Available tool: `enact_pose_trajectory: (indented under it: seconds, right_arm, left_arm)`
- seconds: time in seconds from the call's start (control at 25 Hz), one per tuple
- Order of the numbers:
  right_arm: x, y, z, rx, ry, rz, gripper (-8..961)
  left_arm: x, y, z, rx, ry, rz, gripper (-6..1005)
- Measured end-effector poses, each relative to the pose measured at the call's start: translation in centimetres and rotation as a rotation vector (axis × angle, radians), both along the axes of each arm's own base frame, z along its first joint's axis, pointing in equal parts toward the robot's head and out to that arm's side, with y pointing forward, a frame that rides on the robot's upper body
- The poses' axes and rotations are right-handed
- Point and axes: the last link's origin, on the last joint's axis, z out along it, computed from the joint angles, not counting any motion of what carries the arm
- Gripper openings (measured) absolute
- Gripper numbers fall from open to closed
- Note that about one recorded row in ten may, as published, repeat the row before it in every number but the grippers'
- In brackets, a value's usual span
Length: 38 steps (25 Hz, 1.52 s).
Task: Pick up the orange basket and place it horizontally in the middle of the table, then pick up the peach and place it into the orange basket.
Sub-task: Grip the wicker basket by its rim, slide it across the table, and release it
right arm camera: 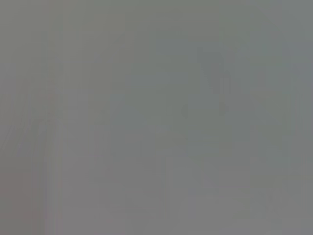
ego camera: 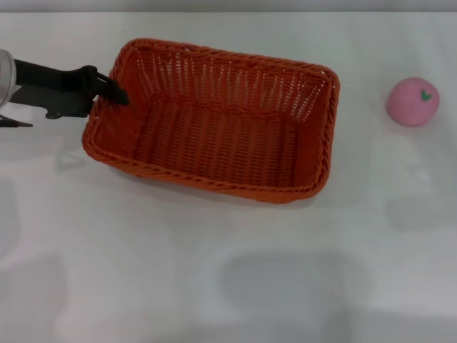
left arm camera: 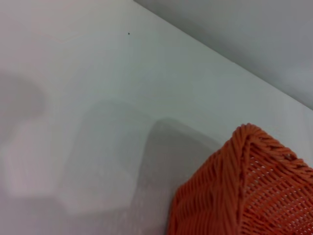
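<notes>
The orange basket [ego camera: 214, 187] lies lengthwise across the middle of the white table [ego camera: 214, 279], slightly turned, with nothing in it. My left gripper [ego camera: 116, 92] reaches in from the left and is opening at the rim of the basket's left short side, one black finger [ego camera: 121, 96] showing inside the wall. The left wrist view shows one corner of the basket [left arm camera: 244, 191] over the tabletop [left arm camera: 98, 98]. The pink peach [ego camera: 412, 101] sits on the table far to the basket's right, apart from it, green leaf mark up. My right gripper is out of view.
The table's far edge [ego camera: 228, 10] runs along the top of the head view. The right wrist view shows only a plain grey surface.
</notes>
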Motion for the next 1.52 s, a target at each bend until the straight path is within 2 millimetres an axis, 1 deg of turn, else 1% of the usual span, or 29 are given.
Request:
enact_pose_trajectory:
  seconds: [0.08,0.28,0.52,0.72,0.84,1.04,1.24,1.36,1.52]
  right_arm:
    - [0.0,0.0,0.0,0.000,0.000,0.000,864]
    - [0.0,0.0,0.0,0.000,-0.001,0.000,864]
    - [0.1,-0.1,0.0,-0.003,-0.002,-0.002,864]
    - [0.2,-0.3,0.0,-0.003,0.000,-0.003,864]
    - [0.1,-0.4,0.0,-0.003,0.002,-0.001,864]
    - [0.0,-0.5,0.1,-0.002,0.004,0.010,863]
    - [0.2,-0.8,0.2,-0.005,0.017,0.011,863]
    - [0.4,-1.1,0.8,-0.004,0.015,0.011,863]
    - [0.6,-1.3,2.0,-0.022,-0.006,0.028,863]
  left_arm:
    - [0.0,0.0,-0.1,0.000,-0.004,-0.003,303]
    - [-0.3,-0.3,-0.6,-0.021,-0.011,0.015,544]
    - [-0.3,-0.5,-0.8,-0.025,-0.037,0.002,646]
    - [-0.5,-1.1,-0.5,-0.004,-0.108,-0.029,731]
    - [-0.9,-1.4,-0.4,0.001,-0.135,-0.038,737]
    - [-1.5,-2.0,0.0,-0.002,-0.130,-0.049,764]
    - [-3.4,-2.7,1.1,0.026,-0.106,-0.054,768]
    - [-4.5,-3.2,1.7,0.046,-0.099,-0.069,768]
    - [-5.3,-3.6,3.2,0.110,-0.086,-0.141,767]
